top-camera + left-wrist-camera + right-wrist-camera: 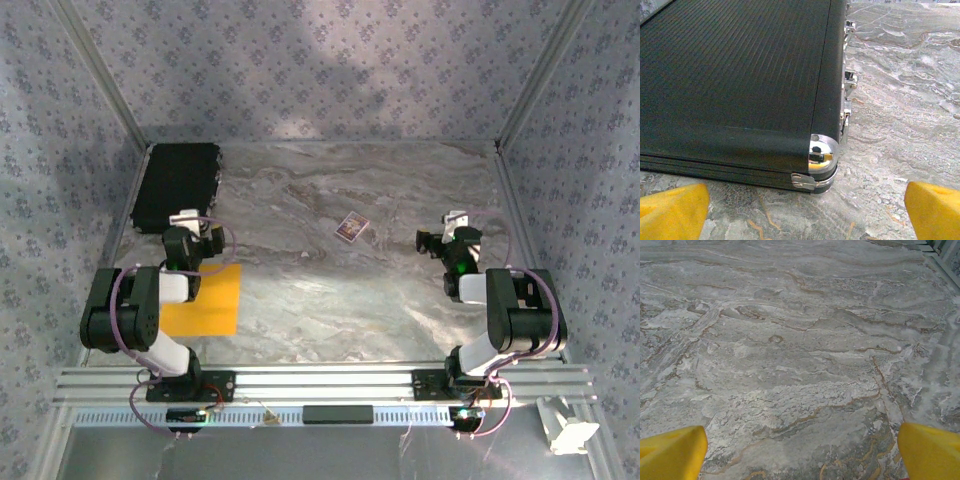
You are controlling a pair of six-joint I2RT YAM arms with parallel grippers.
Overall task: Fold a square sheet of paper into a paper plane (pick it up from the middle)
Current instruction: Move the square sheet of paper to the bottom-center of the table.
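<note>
The square sheet of paper (212, 298) is orange-yellow and lies flat and unfolded on the marble table at the near left, its left part hidden under my left arm. The paper plane is out of view. My left gripper (190, 222) hovers just beyond the sheet's far edge, not touching it. In the left wrist view that gripper (807, 212) is open, its yellow fingertips (672, 210) wide apart with bare table between them and a black case's corner ahead. My right gripper (448, 236) is at the right, far from the sheet. It (802, 452) is open over bare marble.
A black ribbed case (178, 185) with metal corners (822, 152) lies at the far left, just ahead of the left gripper. A small purple-and-white card (349, 228) lies mid-table. Metal frame posts and patterned walls bound the table (330, 300).
</note>
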